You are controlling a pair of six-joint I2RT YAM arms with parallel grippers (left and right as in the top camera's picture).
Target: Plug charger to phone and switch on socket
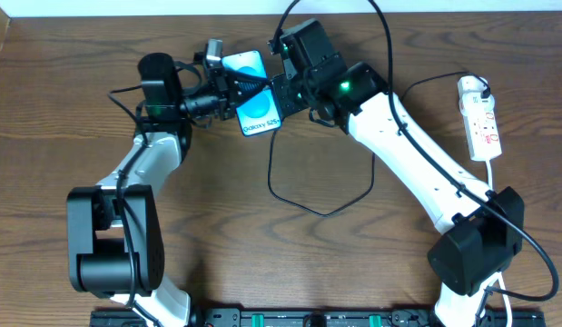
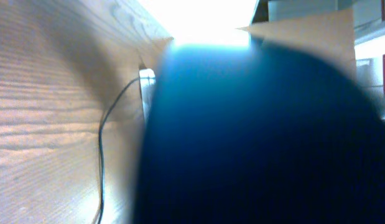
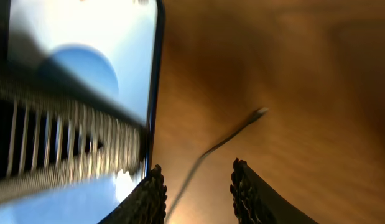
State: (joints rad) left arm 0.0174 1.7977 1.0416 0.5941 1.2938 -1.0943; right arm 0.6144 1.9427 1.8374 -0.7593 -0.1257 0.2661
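Phone (image 1: 253,113): clamped in your left gripper (image 1: 228,91), far centre of the table. Right gripper (image 3: 195,193): fingers parted, empty, beside the phone. Charger connector (image 3: 261,111): loose on the table, not plugged in. Power strip (image 1: 481,120): far right, switching likely still ahead.

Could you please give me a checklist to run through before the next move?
1. The phone held in the left hand: ok.
2. The charger tip plugged into the phone: not ok, it lies loose beside it.
3. The right hand gripping the tip: not ok, open, tip ahead of it.
4. The phone's port facing the tip: cannot tell.
5. The power strip switched on: cannot tell.
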